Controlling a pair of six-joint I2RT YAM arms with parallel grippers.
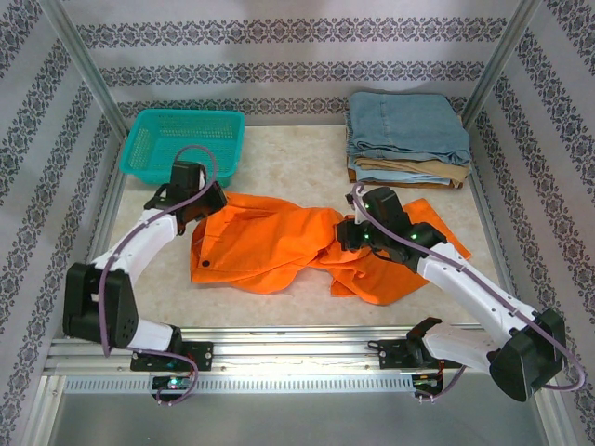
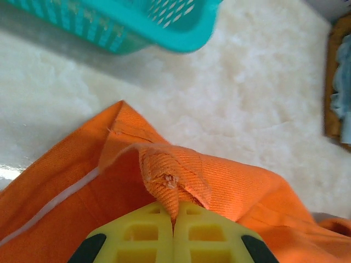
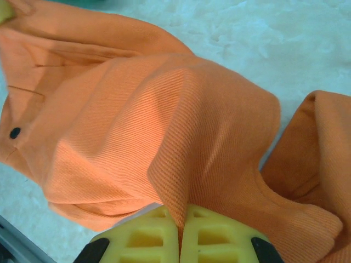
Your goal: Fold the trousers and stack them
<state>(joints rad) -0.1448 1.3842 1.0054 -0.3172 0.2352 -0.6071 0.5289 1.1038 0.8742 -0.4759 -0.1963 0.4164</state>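
Pale marbled tabletop (image 1: 307, 149) bears crumpled orange trousers (image 1: 270, 246) at its centre: soft, light cloth, likely to sag, and probably best held at seamed edges. Left gripper (image 2: 175, 213) pinches an edge corner. Right gripper (image 3: 182, 219) is clamped on a fold. Teal basket (image 1: 186, 113) sits behind.

High rear view down onto table (image 1: 297, 158), both wrist views close-up — sharing trousers (image 1: 270, 242)
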